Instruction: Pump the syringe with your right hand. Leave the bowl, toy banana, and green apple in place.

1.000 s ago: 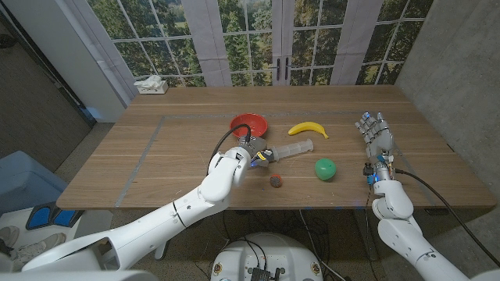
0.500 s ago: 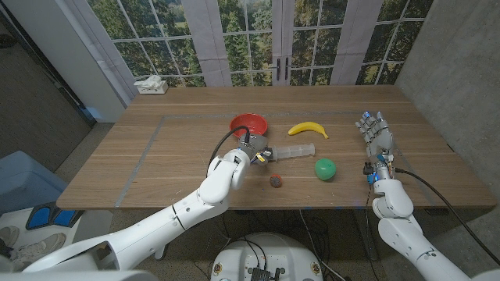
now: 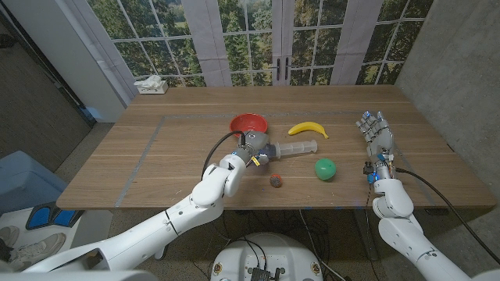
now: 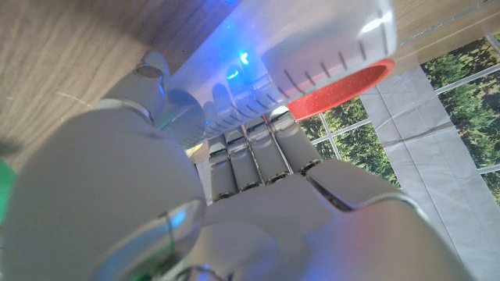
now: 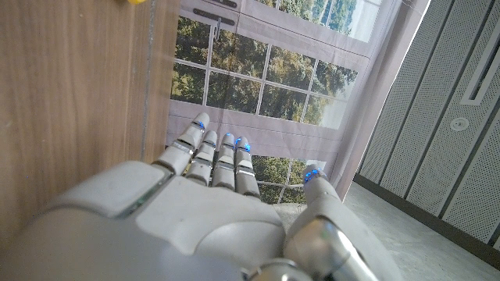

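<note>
My left hand (image 3: 253, 148) grips the barrel of the clear syringe (image 3: 295, 147), which lies just above the table in the middle, plunger pointing toward my right side. In the left wrist view my fingers (image 4: 250, 160) curl around the graduated syringe barrel (image 4: 312, 39). The red bowl (image 3: 248, 123) sits just behind that hand. The yellow toy banana (image 3: 308, 129) lies behind the plunger, and the green apple (image 3: 325, 168) sits in front of it. My right hand (image 3: 376, 136) stands far off at the right, fingers straight and apart, holding nothing; its palm (image 5: 211, 195) faces the wrist camera.
A small reddish ball (image 3: 276, 181) lies near the front edge between my left hand and the apple. A tissue box (image 3: 151, 85) sits at the far left corner. Bare wood (image 3: 156, 148) spreads across the left half of the table.
My left hand has closed further around the syringe. The right hand, bowl, banana and apple have stayed put.
</note>
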You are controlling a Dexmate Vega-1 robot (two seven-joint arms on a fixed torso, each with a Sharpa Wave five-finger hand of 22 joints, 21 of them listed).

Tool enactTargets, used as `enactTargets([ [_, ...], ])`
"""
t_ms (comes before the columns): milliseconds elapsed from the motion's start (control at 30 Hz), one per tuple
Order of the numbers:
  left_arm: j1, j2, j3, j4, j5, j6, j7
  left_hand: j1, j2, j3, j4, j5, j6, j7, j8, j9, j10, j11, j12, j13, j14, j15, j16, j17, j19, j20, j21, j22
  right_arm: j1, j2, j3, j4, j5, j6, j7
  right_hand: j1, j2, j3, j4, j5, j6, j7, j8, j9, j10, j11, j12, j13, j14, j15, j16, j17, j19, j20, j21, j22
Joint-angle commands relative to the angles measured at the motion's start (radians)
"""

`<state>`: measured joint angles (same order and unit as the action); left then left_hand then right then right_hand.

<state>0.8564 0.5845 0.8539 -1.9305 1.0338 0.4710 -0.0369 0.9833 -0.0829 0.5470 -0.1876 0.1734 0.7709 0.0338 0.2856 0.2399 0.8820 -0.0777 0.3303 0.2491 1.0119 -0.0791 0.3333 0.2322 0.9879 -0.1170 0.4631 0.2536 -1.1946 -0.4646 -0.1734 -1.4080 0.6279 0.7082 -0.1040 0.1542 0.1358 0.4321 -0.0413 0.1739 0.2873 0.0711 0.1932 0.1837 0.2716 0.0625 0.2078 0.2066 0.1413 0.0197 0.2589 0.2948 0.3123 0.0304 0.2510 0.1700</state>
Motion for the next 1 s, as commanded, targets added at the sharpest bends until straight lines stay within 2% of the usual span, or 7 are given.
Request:
enactTargets([
  [33,0.023,0.018,-0.033,0.022,-0.093,-0.072,0.190,0.242,0.227,-0.006,-0.001,-0.001,0.116,-0.028,0.006,0.002,0.080,-0.065,-0.002,0.001,0.087,-0.164,0.002,0.001,0.034,-0.094,0.013,0.006,0.004,0.001,0.000,-0.004,-0.017,-0.003,-0.017,0.005,0.014,-0.004,-0.003,0.001,0.003,-0.004,0.005,0.003,0.005,0.000,0.008,0.006,0.006,-0.003,0.004,0.005,0.009,0.001,-0.001,0.004],
  [367,0.026,0.029,-0.050,0.056,-0.155,-0.148,0.314,0.258,0.217,-0.018,0.000,-0.004,0.138,-0.032,0.010,0.002,0.093,-0.068,-0.005,-0.002,0.096,-0.164,0.000,-0.001,0.044,-0.095,0.038,0.016,0.013,0.005,-0.002,-0.002,-0.024,-0.004,-0.026,0.004,0.015,-0.004,-0.004,0.001,0.002,-0.003,0.004,0.003,0.005,-0.002,0.008,0.006,0.006,-0.006,0.004,0.005,0.011,0.000,-0.004,0.004],
  [533,0.031,0.027,-0.067,0.102,-0.195,-0.223,0.442,0.269,0.214,-0.028,0.003,-0.002,0.129,-0.041,0.006,0.007,0.098,-0.075,-0.004,0.003,0.108,-0.164,0.002,-0.001,0.056,-0.096,0.059,0.025,0.017,0.004,-0.003,-0.003,-0.032,-0.007,-0.031,0.004,0.015,-0.004,-0.004,0.001,0.002,-0.003,0.004,0.004,0.007,-0.002,0.008,0.007,0.006,-0.007,0.004,0.005,0.011,0.000,-0.006,0.004],
  [567,0.031,0.026,-0.071,0.113,-0.205,-0.240,0.465,0.272,0.217,-0.031,0.005,-0.001,0.130,-0.035,0.009,0.011,0.099,-0.075,-0.004,0.007,0.115,-0.163,0.005,0.002,0.057,-0.096,0.066,0.028,0.017,0.004,-0.003,-0.004,-0.036,-0.009,-0.035,0.004,0.015,-0.004,-0.004,0.001,0.003,-0.003,0.004,0.004,0.006,-0.002,0.008,0.007,0.006,-0.006,0.004,0.005,0.012,0.000,-0.006,0.004],
  [633,0.033,0.020,-0.077,0.133,-0.219,-0.262,0.512,0.280,0.221,-0.036,0.008,0.002,0.126,-0.024,0.013,0.021,0.098,-0.068,-0.004,0.016,0.124,-0.163,0.010,0.009,0.058,-0.097,0.081,0.035,0.017,0.004,-0.004,-0.006,-0.036,-0.012,-0.037,0.004,0.015,-0.004,-0.004,0.001,0.002,-0.004,0.004,0.004,0.006,-0.003,0.008,0.007,0.006,-0.006,0.004,0.006,0.012,-0.001,-0.007,0.004],
  [833,0.026,0.012,-0.086,0.195,-0.262,-0.355,0.625,0.292,0.234,-0.043,0.014,0.006,0.103,-0.017,0.021,0.048,0.088,-0.057,-0.007,0.040,0.135,-0.161,0.018,0.023,0.057,-0.098,0.112,0.052,0.017,0.003,-0.004,-0.010,-0.052,-0.015,-0.053,0.004,0.016,-0.004,-0.004,0.001,0.003,-0.004,0.004,0.004,0.006,-0.002,0.008,0.007,0.006,-0.007,0.004,0.006,0.013,-0.001,-0.009,0.004],
  [1000,0.022,0.008,-0.094,0.225,-0.294,-0.410,0.676,0.298,0.239,-0.050,0.016,0.008,0.088,-0.016,0.030,0.069,0.083,-0.046,-0.006,0.061,0.137,-0.160,0.025,0.038,0.040,-0.098,0.133,0.067,0.019,0.001,-0.004,-0.017,-0.051,-0.022,-0.055,0.004,0.016,-0.004,-0.004,0.001,0.003,-0.004,0.004,0.004,0.005,-0.004,0.007,0.007,0.006,-0.005,0.004,0.006,0.014,-0.001,-0.011,0.004],
])
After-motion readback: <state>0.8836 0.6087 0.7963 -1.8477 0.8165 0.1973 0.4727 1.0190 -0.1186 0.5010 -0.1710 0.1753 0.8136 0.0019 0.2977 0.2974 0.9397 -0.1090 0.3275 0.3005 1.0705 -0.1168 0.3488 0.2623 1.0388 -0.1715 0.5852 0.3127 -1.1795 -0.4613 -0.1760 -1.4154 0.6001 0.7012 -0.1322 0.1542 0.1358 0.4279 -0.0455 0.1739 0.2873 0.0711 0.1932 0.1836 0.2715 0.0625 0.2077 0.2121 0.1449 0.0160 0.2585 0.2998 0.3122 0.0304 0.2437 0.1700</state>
